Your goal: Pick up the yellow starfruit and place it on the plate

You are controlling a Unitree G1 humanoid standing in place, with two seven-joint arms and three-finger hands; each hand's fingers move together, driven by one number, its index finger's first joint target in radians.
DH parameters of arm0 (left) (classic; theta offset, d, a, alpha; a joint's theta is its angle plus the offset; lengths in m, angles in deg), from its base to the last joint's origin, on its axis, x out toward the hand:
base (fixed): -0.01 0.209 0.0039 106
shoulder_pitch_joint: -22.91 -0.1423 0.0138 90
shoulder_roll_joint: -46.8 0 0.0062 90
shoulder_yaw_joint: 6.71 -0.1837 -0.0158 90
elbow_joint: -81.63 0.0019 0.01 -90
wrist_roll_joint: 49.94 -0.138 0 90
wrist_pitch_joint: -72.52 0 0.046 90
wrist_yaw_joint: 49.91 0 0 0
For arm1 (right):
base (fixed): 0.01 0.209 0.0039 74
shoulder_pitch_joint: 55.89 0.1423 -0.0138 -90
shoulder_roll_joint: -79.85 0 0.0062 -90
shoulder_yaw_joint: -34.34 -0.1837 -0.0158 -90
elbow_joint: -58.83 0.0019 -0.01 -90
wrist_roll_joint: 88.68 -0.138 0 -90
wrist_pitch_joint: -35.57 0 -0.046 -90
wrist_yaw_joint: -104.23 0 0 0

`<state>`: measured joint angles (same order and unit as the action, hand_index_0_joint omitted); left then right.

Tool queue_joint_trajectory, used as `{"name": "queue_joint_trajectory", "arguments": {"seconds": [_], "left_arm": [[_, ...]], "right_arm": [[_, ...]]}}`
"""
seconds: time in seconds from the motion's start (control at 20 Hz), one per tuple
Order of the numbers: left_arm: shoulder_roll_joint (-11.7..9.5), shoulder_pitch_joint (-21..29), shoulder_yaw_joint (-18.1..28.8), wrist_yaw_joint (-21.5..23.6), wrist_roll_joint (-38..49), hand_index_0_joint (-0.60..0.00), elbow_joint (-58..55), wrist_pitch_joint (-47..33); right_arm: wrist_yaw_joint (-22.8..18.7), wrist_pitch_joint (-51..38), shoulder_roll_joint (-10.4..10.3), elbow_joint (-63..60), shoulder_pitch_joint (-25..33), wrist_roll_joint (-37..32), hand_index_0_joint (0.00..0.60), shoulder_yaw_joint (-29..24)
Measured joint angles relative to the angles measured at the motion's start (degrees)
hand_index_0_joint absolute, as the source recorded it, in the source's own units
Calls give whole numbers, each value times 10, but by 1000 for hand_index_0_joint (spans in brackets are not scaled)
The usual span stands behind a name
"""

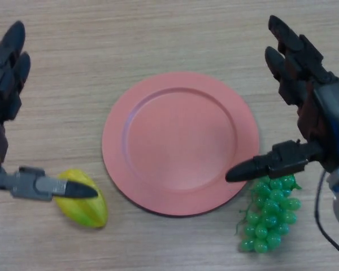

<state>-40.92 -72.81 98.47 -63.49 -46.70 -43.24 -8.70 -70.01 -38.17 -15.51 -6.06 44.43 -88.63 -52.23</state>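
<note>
two hands in view, both spread, neither gripping. table (158,34) wood, fills frame. plate (181,142) pink, centre, bare, i judge it ready as drop spot. right hand (305,96) at right edge, thumb over plate rim, idle. left hand (5,84) at left edge, fingers straight, thumb tip above yellow starfruit (85,206), lower left, just beside plate rim. green grapes (269,214) lower right, out of my path. short clear run to plate.

I see a bunch of green grapes (270,213) lying on the wooden table (158,39), near the front edge on my right side.
</note>
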Motion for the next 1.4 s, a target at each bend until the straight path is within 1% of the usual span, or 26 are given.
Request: {"name": "queue_joint_trajectory", "arguments": {"seconds": [0.05,0.1,0.2,0.25,0.3,0.4,0.5,0.55,0.6,0.7,0.75,0.85,0.95,1.0,1.1,1.2,1.4], "left_arm": [[12,-17,1,-3,-7,0,1,0],[31,-40,1,-4,-41,0,15,-7],[38,-69,-3,14,-97,0,64,-29],[43,-74,-3,16,-102,0,72,-30],[46,-75,1,22,-121,0,87,-53],[45,-62,23,41,-141,0,113,-77],[45,-58,32,71,-143,0,133,-79],[45,-65,24,82,-161,0,142,-80],[45,-75,0,102,-175,0,156,-82],[46,-84,-38,120,-173,0,195,-87],[47,-82,-45,123,-174,0,215,-97],[46,-73,-49,145,-173,0,262,-133],[40,-61,-49,150,-163,0,301,-165],[32,-52,-49,150,-127,0,323,-179],[23,-35,-48,150,-106,0,355,-196],[22,-21,-49,150,-86,0,380,-205],[14,10,-54,150,-85,0,431,-216]], "right_arm": [[-1,0,0,-2,5,0,0,-1],[-3,-7,0,-5,9,0,0,1],[-25,-39,0,-38,28,-1,0,25],[-25,-39,0,-45,34,-5,0,29],[-25,-40,0,-45,35,-26,0,34],[-25,-41,0,-45,31,-26,0,44],[-28,-42,0,-51,27,-26,0,43],[-31,-42,0,-52,26,-26,0,43],[-31,-42,0,-53,26,-26,0,43],[-31,-41,0,-47,25,-26,0,45],[-31,-41,0,-43,24,-26,0,45],[-31,-37,0,-40,22,-26,0,44],[-31,-34,0,-40,25,-25,0,45],[-33,-34,0,-40,28,-25,0,48],[-44,-34,0,-40,32,-25,0,59],[-45,-33,0,-40,35,-23,0,67],[-45,-13,0,-17,34,-23,0,67]]}}
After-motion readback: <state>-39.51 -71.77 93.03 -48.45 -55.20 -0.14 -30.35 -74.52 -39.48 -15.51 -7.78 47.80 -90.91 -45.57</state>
